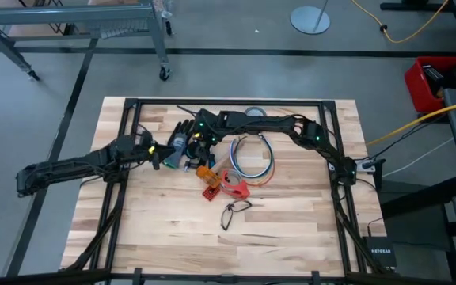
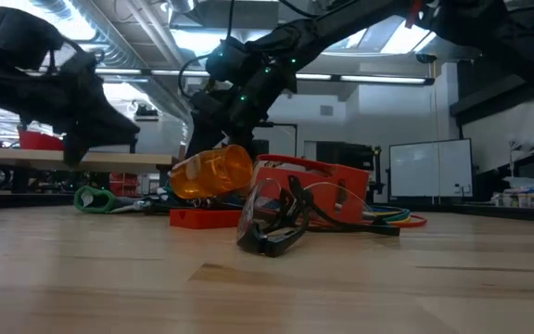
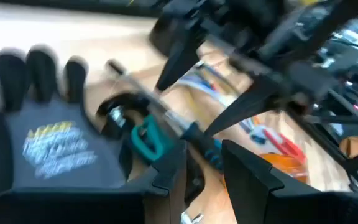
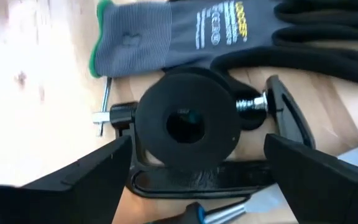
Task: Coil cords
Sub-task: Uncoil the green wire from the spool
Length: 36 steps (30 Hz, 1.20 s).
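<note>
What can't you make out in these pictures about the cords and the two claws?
- The loose loop of blue, white and orange cords: in the high view the right arm crosses its far edge; strands too thin to count.
- Same cords in the low view: mostly hidden behind the red plastic block and the clear safety glasses.
- Left claw: blurred in its wrist view, so contact is unclear.

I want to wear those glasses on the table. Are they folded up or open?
Open. In the low view the safety glasses rest on the table with an arm sticking out behind the lens; from above they look spread too.
</note>
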Motion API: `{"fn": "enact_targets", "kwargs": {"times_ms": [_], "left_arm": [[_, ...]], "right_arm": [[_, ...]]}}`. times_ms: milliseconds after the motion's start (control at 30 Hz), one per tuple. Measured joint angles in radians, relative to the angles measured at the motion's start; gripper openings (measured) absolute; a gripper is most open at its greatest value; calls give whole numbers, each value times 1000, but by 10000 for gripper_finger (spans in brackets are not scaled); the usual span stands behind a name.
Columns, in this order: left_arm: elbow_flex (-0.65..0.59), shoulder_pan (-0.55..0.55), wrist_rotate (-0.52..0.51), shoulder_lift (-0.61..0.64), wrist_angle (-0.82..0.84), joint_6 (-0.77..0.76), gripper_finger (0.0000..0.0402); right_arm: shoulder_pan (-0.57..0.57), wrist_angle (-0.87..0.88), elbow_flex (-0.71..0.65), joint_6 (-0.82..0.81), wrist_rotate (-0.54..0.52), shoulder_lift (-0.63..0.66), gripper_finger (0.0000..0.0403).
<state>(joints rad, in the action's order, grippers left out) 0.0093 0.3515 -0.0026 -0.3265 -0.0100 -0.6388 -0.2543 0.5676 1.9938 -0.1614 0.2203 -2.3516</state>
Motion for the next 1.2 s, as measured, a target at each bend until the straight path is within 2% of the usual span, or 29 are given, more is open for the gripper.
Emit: {"fn": "enact_targets", "kwargs": {"times_ms": [167, 367, 667, 1200], "left_arm": [[-1, 0, -9, -138, -56, -111, 93], [0, 0, -9, -298, -239, -144, 93], [38, -2, -10, -541, -392, -171, 93], [254, -31, -10, -944, -401, -144, 93]], "right_arm": [[-1, -38, 0, 1, 0, 0, 369], [-1, -50, 0, 1, 0, 0, 369], [-1, -47, 0, 2, 0, 0, 369], [-1, -43, 0, 2, 1, 0, 369]]}}
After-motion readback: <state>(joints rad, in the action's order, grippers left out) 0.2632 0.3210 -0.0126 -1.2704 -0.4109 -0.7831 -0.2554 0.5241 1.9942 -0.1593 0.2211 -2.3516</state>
